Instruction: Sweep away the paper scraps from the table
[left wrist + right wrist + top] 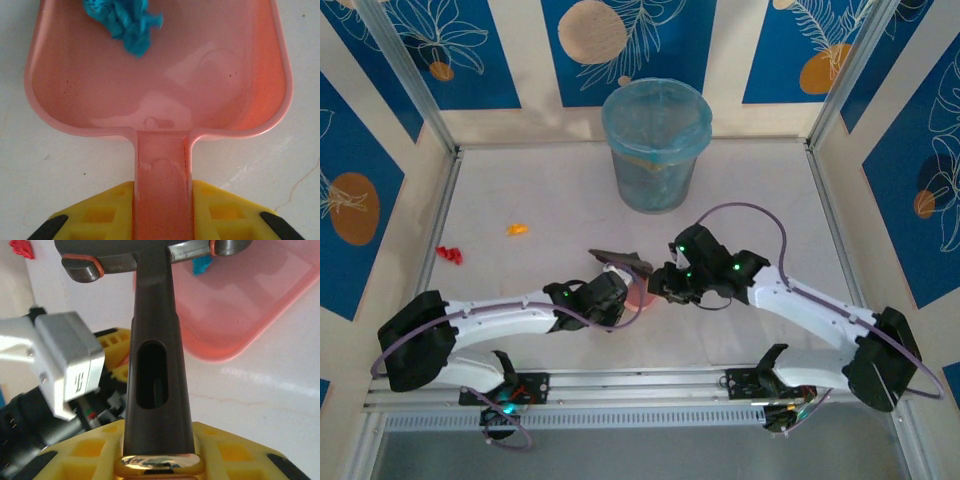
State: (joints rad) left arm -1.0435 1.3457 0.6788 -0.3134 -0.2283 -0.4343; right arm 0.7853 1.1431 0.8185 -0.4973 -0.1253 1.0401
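- At mid-table, the left gripper point(162, 212) is clamped on the handle of the pink dustpan point(160, 90), whose base looks to lie flat on the table point(30, 170).
- One blue scrap point(125, 20) sits inside the pan, towards its open end.
- The right gripper point(157, 455) pinches the handle of the dark brush point(155, 340). The brush head hangs crosswise at the pan's mouth.
- Of the paper scraps outside the pan, an orange wad point(517, 229) and a red cluster point(448, 254) lie on the table. They are well to the left of both tools and apart from each other.
- A lined bin point(655, 145) stands at the far edge.
- Judgement: the step in hand is gathering scraps into the pan. To do it well:
  - Carry the pan level to the left-hand scraps, so the blue scrap does not roll out.
  - Press the lip down on the surface.
  - Draw the brush in short, low strokes towards the lip.
- The pan's front lip is cut off at the top of the left wrist view, so its contact with the surface cannot be confirmed.
- The bristles cannot be made out.
- From above, both wrists cover most of the pan.
- The bin's contents are indistinct through the liner.
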